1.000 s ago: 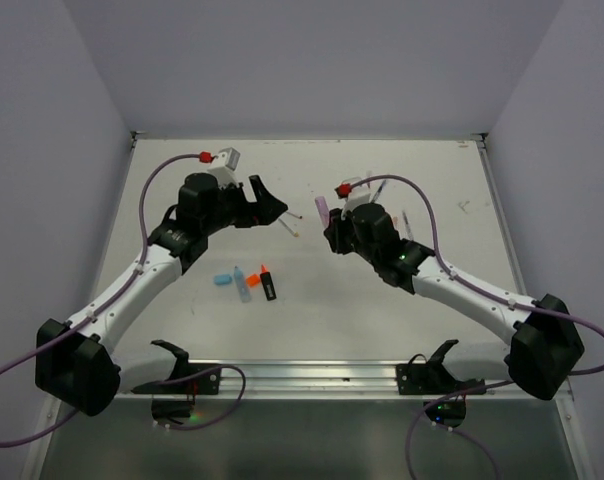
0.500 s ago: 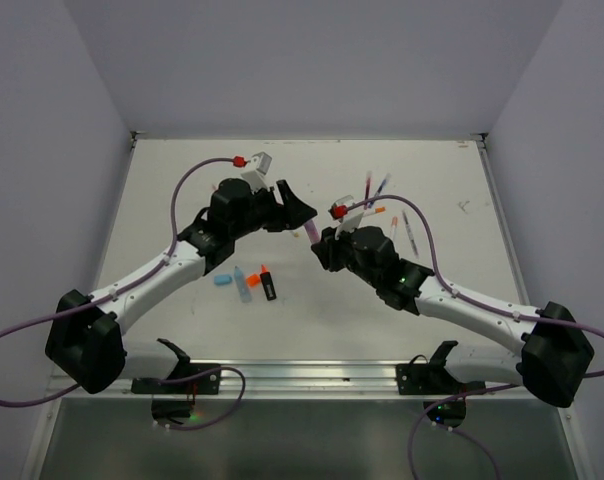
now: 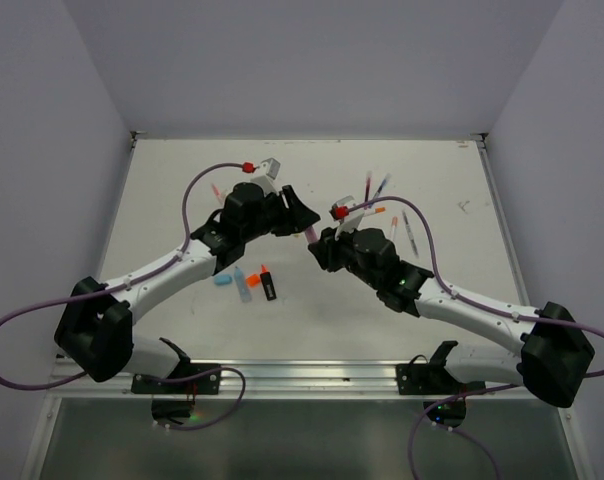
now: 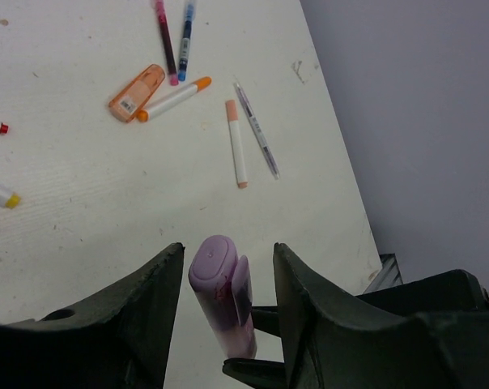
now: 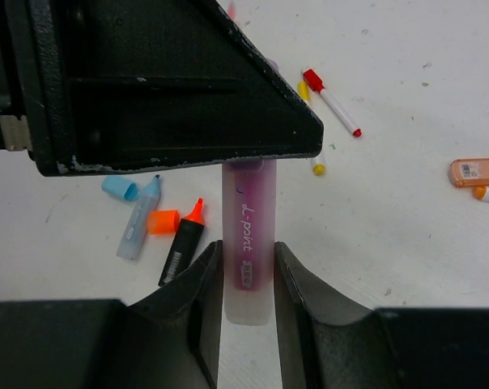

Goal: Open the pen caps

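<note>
A purple highlighter (image 5: 248, 235) stands gripped by its body in my right gripper (image 5: 248, 247), held above the table's middle (image 3: 311, 232). Its purple cap (image 4: 216, 267) points toward the left wrist camera. My left gripper (image 4: 227, 251) straddles that cap, open, with a thin gap on the left and a wider one on the right. In the top view the left gripper (image 3: 300, 215) meets the right gripper (image 3: 315, 245) tip to tip. On the table lie a light blue cap (image 5: 119, 188) and an orange cap (image 5: 162, 221), both off their highlighters.
The uncapped light blue highlighter (image 5: 138, 219) and a black orange-tipped one (image 5: 180, 247) lie left of centre. An orange highlighter (image 4: 137, 92), an orange-capped marker (image 4: 173, 98), several thin pens (image 4: 257, 132) and a red-capped pen (image 5: 332, 102) lie scattered at the back. Walls surround the table (image 3: 452, 270).
My left arm has swung right to the purple highlighter, its jaws narrowing around the cap. The right gripper shifted slightly left with the highlighter and now holds still.
</note>
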You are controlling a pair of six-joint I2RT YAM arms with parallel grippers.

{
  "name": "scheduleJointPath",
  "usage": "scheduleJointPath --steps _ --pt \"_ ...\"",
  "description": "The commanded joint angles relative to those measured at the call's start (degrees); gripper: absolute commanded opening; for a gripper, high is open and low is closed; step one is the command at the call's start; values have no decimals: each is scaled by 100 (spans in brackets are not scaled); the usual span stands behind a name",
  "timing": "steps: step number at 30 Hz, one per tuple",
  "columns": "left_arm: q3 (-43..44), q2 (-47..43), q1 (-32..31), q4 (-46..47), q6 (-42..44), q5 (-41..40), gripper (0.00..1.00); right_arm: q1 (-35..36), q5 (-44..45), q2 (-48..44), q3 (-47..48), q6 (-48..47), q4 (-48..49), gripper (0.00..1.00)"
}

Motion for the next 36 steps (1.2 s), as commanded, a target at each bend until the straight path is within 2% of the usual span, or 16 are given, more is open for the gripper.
scheduleJointPath --steps 1,3,5,8,9,12,13,15,16,19,22,25,28,36 --pt "-34 15 -40 268 -85 -121 51 38 -20 2 -30 60 434 19" --pt "-52 -3 -58 303 -94 -148 48 39 -12 20 -30 60 443 19" --pt "-60 -3 -49 320 -94 -148 41 38 -20 37 -48 69 469 19" --pt "-104 -12 -58 381 -129 -122 28 38 -46 46 -66 87 487 19" --pt "-148 -29 -58 417 -129 -104 21 47 -55 46 -74 95 495 20" --pt "-227 -108 -58 514 -59 -25 9 39 -108 2 -57 131 408 30" --pt "-245 -135 -49 566 2 53 6 38 -143 -15 -5 139 260 41" --pt "-245 -257 -40 575 186 194 0 39 -248 -94 5 227 153 52" --pt "-262 -301 -40 619 275 256 0 30 -266 -138 -13 253 100 60" --pt "-341 -512 -5 750 600 607 0 -58 -599 -296 -57 368 73 69" --pt "-569 -758 223 1118 750 1396 0 -330 -1634 -341 -31 465 108 75" --pt "-1017 -969 662 1890 540 2337 0 -594 -2775 -323 31 517 258 77" --pt "-1247 -1092 953 2166 495 2822 0 -656 -3262 -332 119 500 311 78" --pt "-1528 -1145 971 3044 109 3621 0 -656 -3843 -174 224 544 557 77"
